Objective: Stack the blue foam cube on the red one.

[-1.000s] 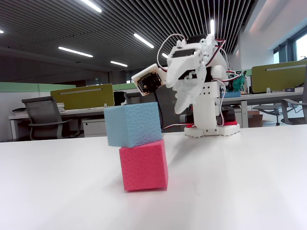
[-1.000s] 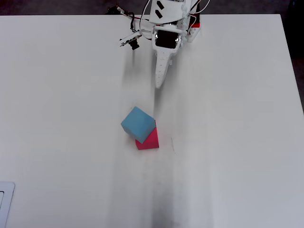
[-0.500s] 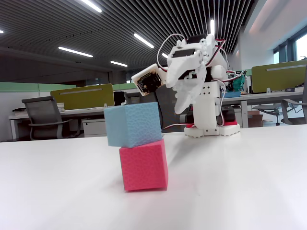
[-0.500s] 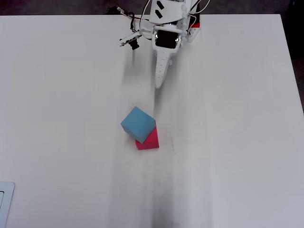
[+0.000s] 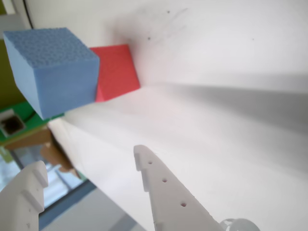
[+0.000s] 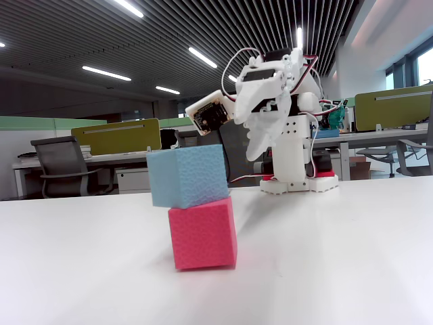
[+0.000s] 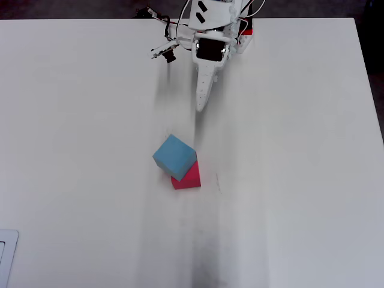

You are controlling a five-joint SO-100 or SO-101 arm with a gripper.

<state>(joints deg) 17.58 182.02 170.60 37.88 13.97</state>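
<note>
The light blue foam cube (image 6: 188, 176) rests on top of the pinkish-red foam cube (image 6: 203, 233), shifted to the left and twisted so it overhangs. The overhead view shows the blue cube (image 7: 174, 156) covering most of the red cube (image 7: 189, 177). In the wrist view the blue cube (image 5: 50, 70) is at the upper left with the red cube (image 5: 118, 72) behind it. My gripper (image 5: 89, 159) is open and empty, well back from the stack. It hangs near the arm's base in the fixed view (image 6: 260, 139) and points at the cubes in the overhead view (image 7: 201, 105).
The white table (image 7: 288, 180) holds the stack and the arm's base (image 6: 298, 183) at the far edge. Office desks and a chair (image 6: 64, 166) stand beyond the table. A small object (image 7: 6, 258) sits at the lower-left table edge.
</note>
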